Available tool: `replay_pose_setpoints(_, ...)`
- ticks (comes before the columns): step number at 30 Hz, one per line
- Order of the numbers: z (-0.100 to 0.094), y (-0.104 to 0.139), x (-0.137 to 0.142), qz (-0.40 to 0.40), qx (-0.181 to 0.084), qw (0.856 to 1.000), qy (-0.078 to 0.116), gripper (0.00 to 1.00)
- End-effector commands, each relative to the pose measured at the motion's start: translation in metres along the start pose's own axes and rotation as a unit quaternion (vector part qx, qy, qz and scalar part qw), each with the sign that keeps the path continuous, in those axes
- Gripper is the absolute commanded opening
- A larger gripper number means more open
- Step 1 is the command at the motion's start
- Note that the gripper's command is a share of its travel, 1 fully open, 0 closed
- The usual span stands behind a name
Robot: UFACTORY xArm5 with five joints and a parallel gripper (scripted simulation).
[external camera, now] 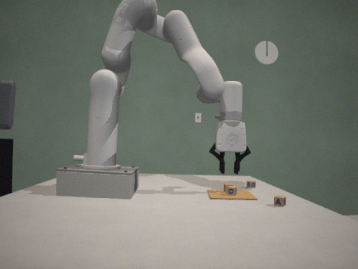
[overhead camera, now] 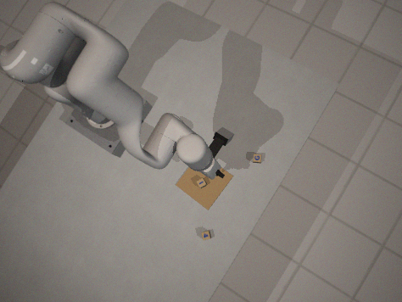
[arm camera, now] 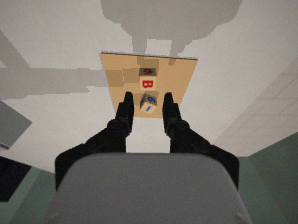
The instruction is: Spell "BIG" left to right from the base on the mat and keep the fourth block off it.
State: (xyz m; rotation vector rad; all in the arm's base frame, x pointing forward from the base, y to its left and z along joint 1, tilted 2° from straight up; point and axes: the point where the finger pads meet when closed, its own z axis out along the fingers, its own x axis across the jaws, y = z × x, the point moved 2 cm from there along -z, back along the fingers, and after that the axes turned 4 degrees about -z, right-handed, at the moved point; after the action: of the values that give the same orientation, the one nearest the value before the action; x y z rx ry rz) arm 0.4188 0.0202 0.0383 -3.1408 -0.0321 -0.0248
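The B block (arm camera: 147, 83) lies on the tan mat (overhead camera: 208, 202) (external camera: 245, 196) (arm camera: 181, 70), red B up; the arm hides most or all of it in the top view. The I block (overhead camera: 201, 182) (external camera: 231, 190) (arm camera: 148, 104) lies on the mat close to it, blue I up, turned askew to the B block. The G block (overhead camera: 257, 158) (external camera: 251, 184) lies off the mat on the far side. My gripper (overhead camera: 220, 174) (external camera: 229, 168) (arm camera: 148, 101) is open and empty, with a clear gap above the blocks on the mat.
The block with a blue A (overhead camera: 206, 235) (external camera: 279, 201) lies off the mat, on the side nearer the exterior camera. The robot's base (overhead camera: 91, 136) (external camera: 96, 183) stands on the table to the left of the mat. The arm's shadow falls across the table.
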Motion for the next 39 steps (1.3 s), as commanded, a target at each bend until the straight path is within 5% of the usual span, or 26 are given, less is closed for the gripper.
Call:
replay_pose_setpoints(1,-0.0232,0.0006,0.0002,0.0,0.0,1.0,0.001,0.42)
replay_pose_setpoints(10,-0.0312,0.0008,0.0002,0.0,0.0,1.0,0.001,0.42)
replay_pose_setpoints(11,-0.0312,0.0008,0.0002,0.0,0.0,1.0,0.001,1.0)
replay_pose_setpoints(39,-0.0308,0.0027,0.0002,0.036,0.0,0.999,0.001,1.0)
